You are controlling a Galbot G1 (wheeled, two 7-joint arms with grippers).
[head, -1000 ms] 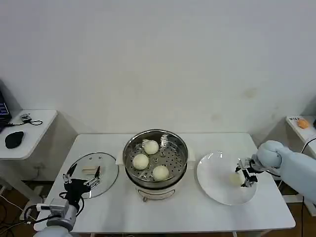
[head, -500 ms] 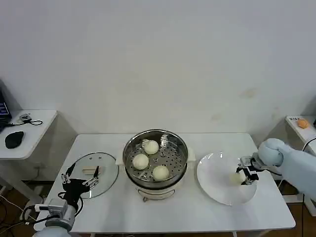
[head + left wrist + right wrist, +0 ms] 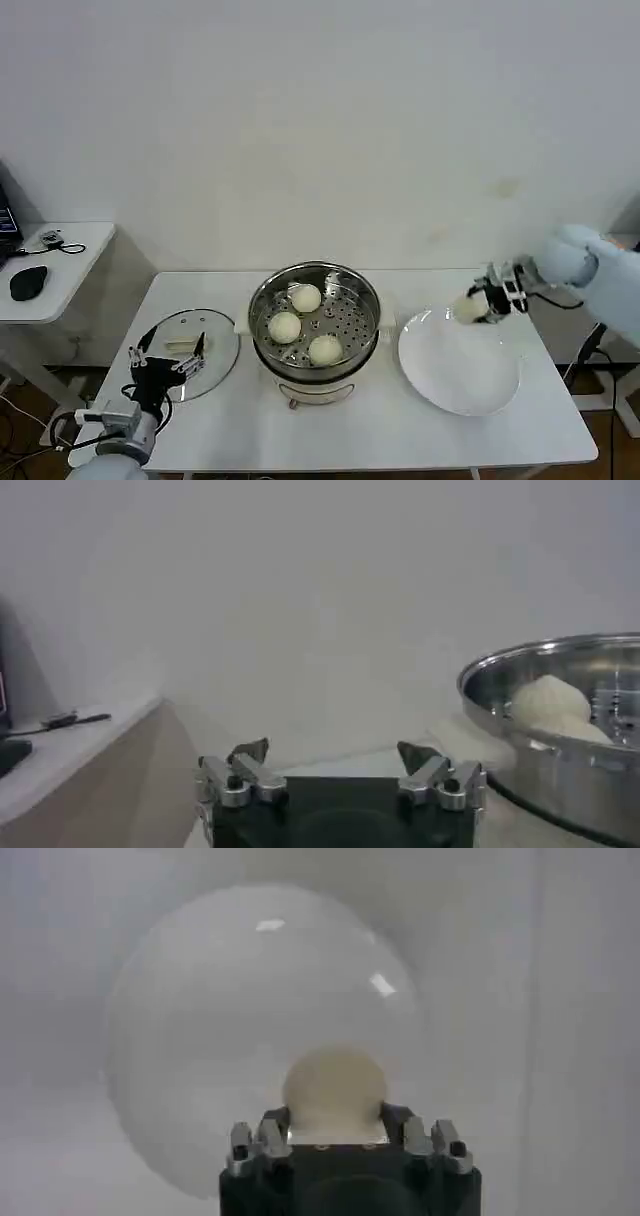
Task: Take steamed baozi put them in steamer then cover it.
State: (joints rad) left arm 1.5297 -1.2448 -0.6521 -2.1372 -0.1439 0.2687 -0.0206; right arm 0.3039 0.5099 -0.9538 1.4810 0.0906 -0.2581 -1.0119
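- Between the fingers of the right gripper [image 3: 470, 307] one steamed baozi [image 3: 464, 309] is clamped, and it is held in the air above the far rim of the white plate [image 3: 459, 363].
- From the right wrist view, the same bun [image 3: 334, 1088] is seen pinched between the two fingers, with the plate [image 3: 200, 1028] lying bare beneath it.
- Three more steamed baozi are seated on the perforated tray of the steamer [image 3: 315, 325]: one at the far side [image 3: 305, 297], one at the left [image 3: 285, 327] and one at the near side [image 3: 325, 350].
- The steamer is placed at the middle of the white table [image 3: 400, 430], between the plate on the right and the cover [image 3: 186, 347] on the left.
- The cover is laid flat on the table, with its cream bar handle [image 3: 181, 346] facing upward.
- At the near left corner of the table, the left gripper [image 3: 165, 358] is held with its fingers spread apart, just at the near edge of the cover and gripping nothing.
- From the left wrist view, the left gripper [image 3: 340, 767] is shown with its fingers wide apart, and the steamer wall [image 3: 560, 770] with one bun [image 3: 548, 702] inside is seen off to one side.
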